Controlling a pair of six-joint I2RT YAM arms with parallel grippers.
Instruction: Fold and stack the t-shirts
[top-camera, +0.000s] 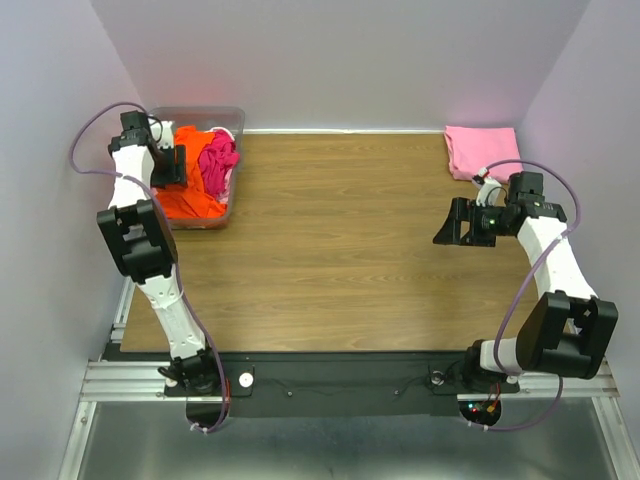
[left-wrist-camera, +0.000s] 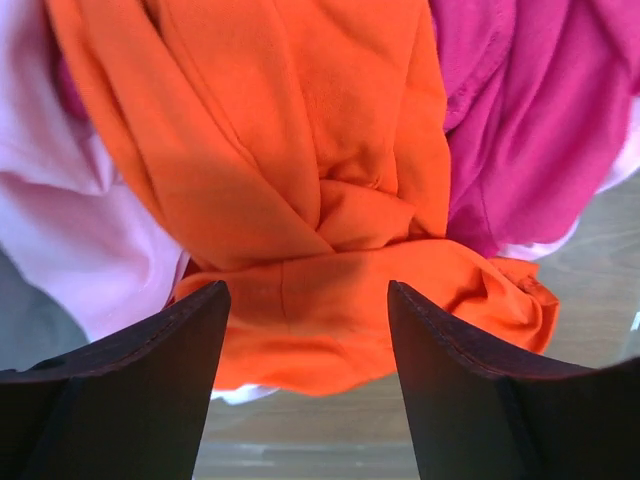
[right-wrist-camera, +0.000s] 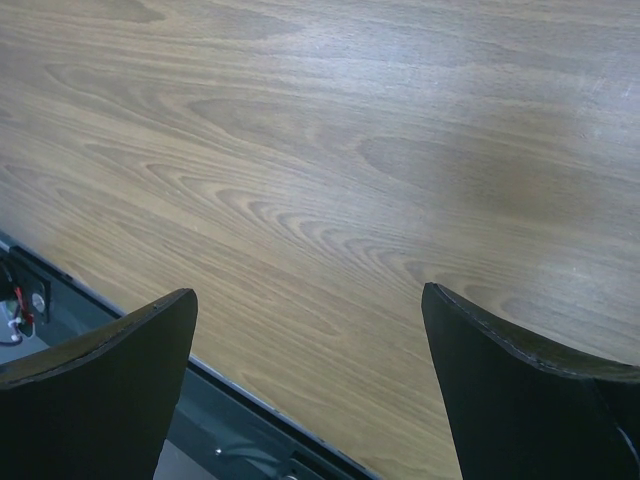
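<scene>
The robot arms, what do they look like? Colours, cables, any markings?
The left arm and right arm match: white links between bulky black joint housings, each with a lilac cable looping alongside. The jaws are dark, flat-sided and tapered in the wrist views. No markings are legible.

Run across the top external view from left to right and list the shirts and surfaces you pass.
orange t-shirt → magenta t-shirt, both in the clear bin → bare stretch of the wooden table → pink t-shirt lying in the far right corner.
</scene>
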